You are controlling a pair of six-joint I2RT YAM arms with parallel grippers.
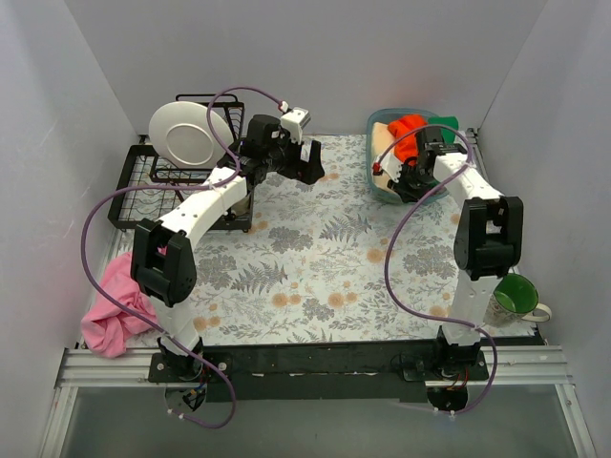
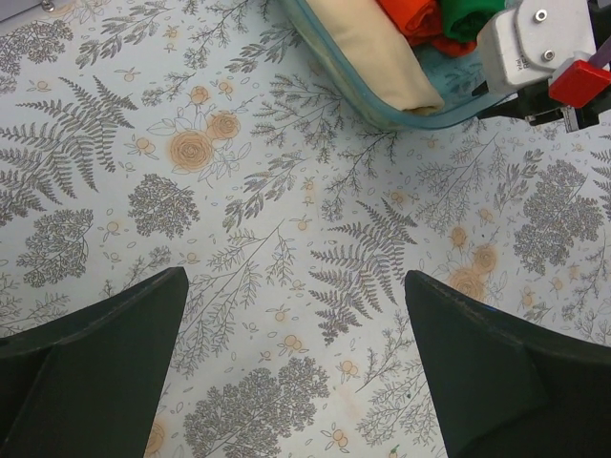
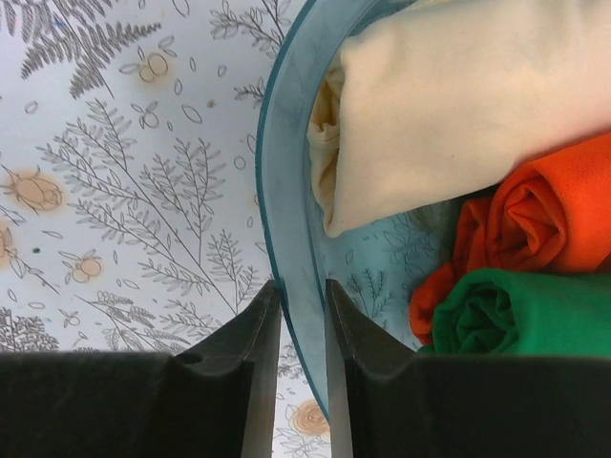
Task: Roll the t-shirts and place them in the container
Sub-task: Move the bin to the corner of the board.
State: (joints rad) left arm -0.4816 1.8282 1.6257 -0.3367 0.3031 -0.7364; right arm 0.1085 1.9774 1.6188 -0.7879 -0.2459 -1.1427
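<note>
left gripper (image 2: 296,277) spread | right gripper (image 3: 302,286) pinching tub (image 3: 277,143) rim | pink t-shirt (image 1: 113,310) partly hidden

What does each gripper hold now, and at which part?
The right gripper pinches the blue tub by its rim; the left gripper, open, holds nothing.

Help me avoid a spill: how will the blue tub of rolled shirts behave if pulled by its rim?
The tub looks like thin clear plastic, so the rim pinched by the right gripper may flex. Holding only rolled shirts, it is probably light and should slide rather than tip. Its smooth wall might slip free.
</note>
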